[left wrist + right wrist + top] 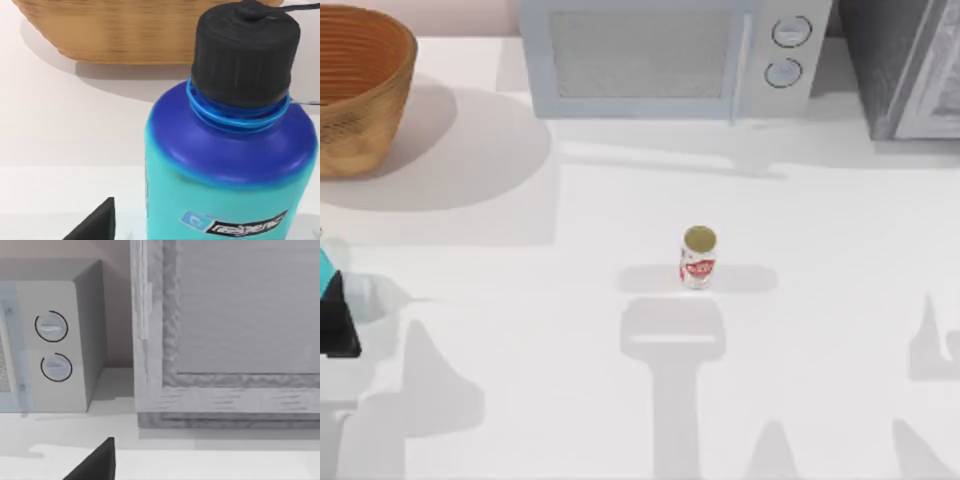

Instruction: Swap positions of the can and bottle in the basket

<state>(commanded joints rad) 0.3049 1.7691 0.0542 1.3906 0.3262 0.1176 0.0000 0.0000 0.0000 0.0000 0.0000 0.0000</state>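
The can (pixel 698 258), white with a red label and a dull gold top, stands upright on the table's middle, outside the basket. The woven brown basket (pixel 355 95) sits at the back left corner and also shows in the left wrist view (pixel 140 35). At the table's left edge a sliver of the teal bottle (pixel 325 266) shows, with my left gripper (pixel 337 318) just in front of it. The left wrist view has the bottle (pixel 225 190) close up, with a black cap and blue shoulder. One dark finger (pixel 95 225) stands apart from it, and the gripper is open.
A microwave (pixel 670 55) stands along the back edge, with a grey cabinet (pixel 910 65) to its right. Both also appear in the right wrist view, microwave (pixel 55 345) and cabinet (pixel 230 330), with one finger (pixel 95 465) of my parked right gripper.
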